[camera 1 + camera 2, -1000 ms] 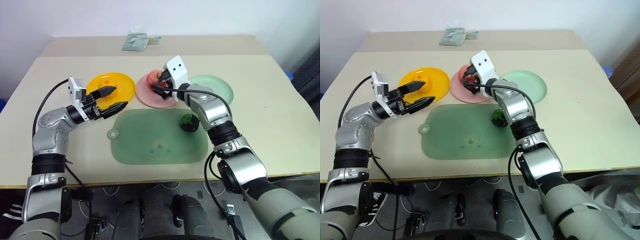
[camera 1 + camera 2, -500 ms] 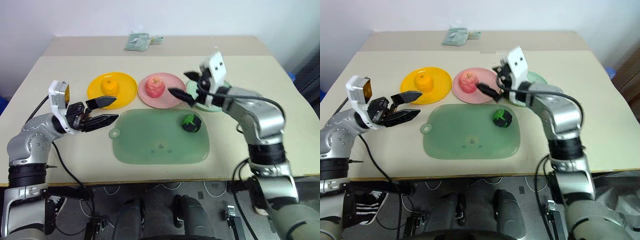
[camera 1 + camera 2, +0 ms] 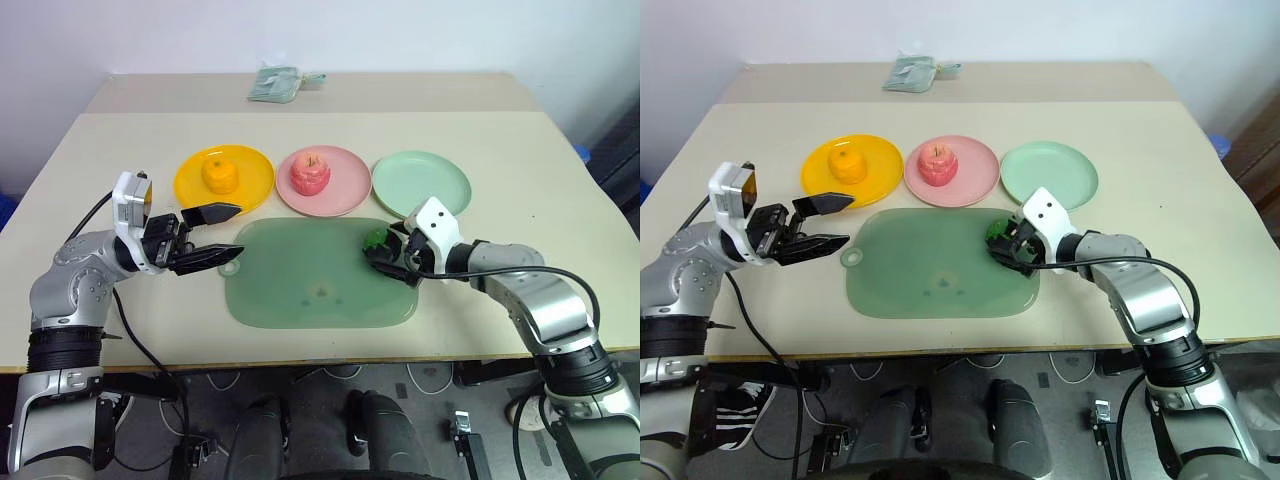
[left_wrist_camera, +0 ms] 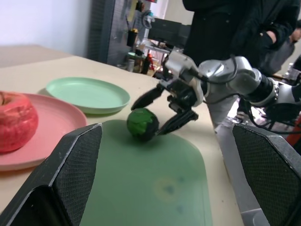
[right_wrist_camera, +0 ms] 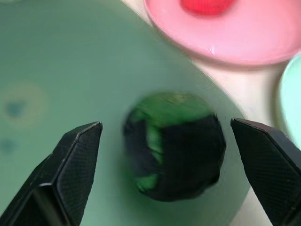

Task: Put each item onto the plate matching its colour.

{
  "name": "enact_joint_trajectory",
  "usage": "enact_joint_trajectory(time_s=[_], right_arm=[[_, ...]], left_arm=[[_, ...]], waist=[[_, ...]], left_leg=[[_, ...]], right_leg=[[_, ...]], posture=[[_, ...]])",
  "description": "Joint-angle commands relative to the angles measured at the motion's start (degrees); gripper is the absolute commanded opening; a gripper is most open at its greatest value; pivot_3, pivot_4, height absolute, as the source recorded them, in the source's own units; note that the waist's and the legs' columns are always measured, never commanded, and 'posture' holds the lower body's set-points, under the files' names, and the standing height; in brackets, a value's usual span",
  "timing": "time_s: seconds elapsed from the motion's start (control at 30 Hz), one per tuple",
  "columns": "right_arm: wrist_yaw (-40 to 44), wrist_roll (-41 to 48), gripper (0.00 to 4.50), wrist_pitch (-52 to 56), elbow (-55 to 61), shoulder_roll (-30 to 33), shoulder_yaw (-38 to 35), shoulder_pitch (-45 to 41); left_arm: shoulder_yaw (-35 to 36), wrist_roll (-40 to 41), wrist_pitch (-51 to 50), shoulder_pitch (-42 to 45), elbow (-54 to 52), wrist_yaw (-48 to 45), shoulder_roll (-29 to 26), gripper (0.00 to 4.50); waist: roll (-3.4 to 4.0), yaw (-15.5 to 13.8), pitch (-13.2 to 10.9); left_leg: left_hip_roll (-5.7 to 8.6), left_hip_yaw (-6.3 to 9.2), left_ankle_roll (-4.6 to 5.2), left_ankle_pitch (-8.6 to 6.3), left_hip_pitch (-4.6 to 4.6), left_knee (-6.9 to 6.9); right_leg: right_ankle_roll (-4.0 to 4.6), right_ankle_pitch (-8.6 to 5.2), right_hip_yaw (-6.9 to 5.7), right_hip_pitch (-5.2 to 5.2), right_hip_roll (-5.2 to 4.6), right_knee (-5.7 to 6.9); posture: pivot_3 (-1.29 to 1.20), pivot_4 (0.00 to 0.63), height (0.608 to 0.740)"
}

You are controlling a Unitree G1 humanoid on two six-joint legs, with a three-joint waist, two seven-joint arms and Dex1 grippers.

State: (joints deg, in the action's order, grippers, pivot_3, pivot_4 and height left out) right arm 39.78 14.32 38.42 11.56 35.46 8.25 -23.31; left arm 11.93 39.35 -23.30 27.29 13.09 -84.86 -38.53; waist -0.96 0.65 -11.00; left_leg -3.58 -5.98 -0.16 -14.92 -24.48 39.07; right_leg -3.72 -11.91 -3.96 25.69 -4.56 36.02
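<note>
I am holding my right gripper spread wide around the dark green ball, one finger on each side, neither finger plainly touching it. The ball is sitting on the far right corner of the green mat, straight ahead between my fingers; it is round, so no long axis is mattering. The mint green plate is waiting just beyond the mat, empty. My left gripper is hanging open and empty near the yellow plate, well apart from the ball, so my right arm is nearer. The mandarin is lying on the yellow plate and the apple on the pink plate. I am reading no writing anywhere.
</note>
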Motion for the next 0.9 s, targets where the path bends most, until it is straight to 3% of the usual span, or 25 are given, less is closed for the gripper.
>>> enact_joint_trajectory(time_s=[0.03, 0.2, 0.3, 0.4, 0.73, 0.9], right_arm=[[-0.34, 0.49, 4.47, -1.75, 0.14, -1.16, -2.11, -1.20], [0.46, -0.13, 4.47, -2.74, -1.06, -1.64, -1.13, -1.53], [-0.13, -0.56, 3.64, -3.21, -1.98, -2.07, -1.37, -1.74], [0.27, -1.57, 2.25, -4.08, -2.38, -1.65, -0.60, -1.68], [-0.22, 2.09, 2.25, -1.33, -0.26, -3.83, -4.99, -4.05], [-9.13, -1.47, 2.25, -6.09, -11.08, -5.75, -10.31, -12.17]], left_arm=[[0.89, 0.09, 0.94, 0.41, -0.22, -0.48, -0.82, 4.50], [1.08, 0.09, 1.46, -0.18, -0.94, -0.15, -0.46, 4.50], [1.07, -0.04, 1.75, -0.26, -0.84, 0.05, -0.38, 4.50], [1.00, -0.14, 2.10, -0.38, -0.79, 0.17, -0.31, 4.50], [1.40, 0.41, 2.29, 1.11, 0.11, 1.39, 0.42, 4.50], [2.02, 0.65, 2.14, 3.69, 0.28, 6.70, 3.56, 4.50]], waist=[[0.00, 0.05, 0.00], [0.00, 0.07, 0.00], [0.00, 0.05, 0.00], [0.00, 0.03, 0.00], [0.00, 0.07, 0.00], [0.00, -0.03, 0.00]], left_leg=[[0.00, 0.00, 0.00, 0.00, 0.00, 0.01], [-0.01, 0.01, 0.00, 0.00, 0.01, 0.01], [-0.01, 0.01, 0.00, 0.00, 0.01, 0.01], [-0.01, 0.01, 0.00, 0.00, 0.00, 0.01], [-0.01, 0.01, 0.00, 0.00, 0.01, 0.01], [0.00, 0.01, 0.00, 0.00, 0.00, 0.06]], right_leg=[[-0.01, 0.01, 0.00, 0.00, 0.00, 0.00], [-0.03, 0.02, 0.00, 0.01, 0.01, 0.02], [-0.03, 0.02, 0.00, 0.00, 0.01, 0.02], [-0.03, 0.02, 0.00, 0.00, 0.00, 0.02], [-0.05, 0.03, 0.00, 0.00, 0.00, 0.02], [-0.15, 0.10, 0.00, 0.00, 0.00, 0.04]], posture=[[0.00, 0.150, 0.740], [0.00, 0.150, 0.740], [0.00, 0.150, 0.740], [0.00, 0.150, 0.740], [0.00, 0.150, 0.740], [0.00, 0.150, 0.740]])
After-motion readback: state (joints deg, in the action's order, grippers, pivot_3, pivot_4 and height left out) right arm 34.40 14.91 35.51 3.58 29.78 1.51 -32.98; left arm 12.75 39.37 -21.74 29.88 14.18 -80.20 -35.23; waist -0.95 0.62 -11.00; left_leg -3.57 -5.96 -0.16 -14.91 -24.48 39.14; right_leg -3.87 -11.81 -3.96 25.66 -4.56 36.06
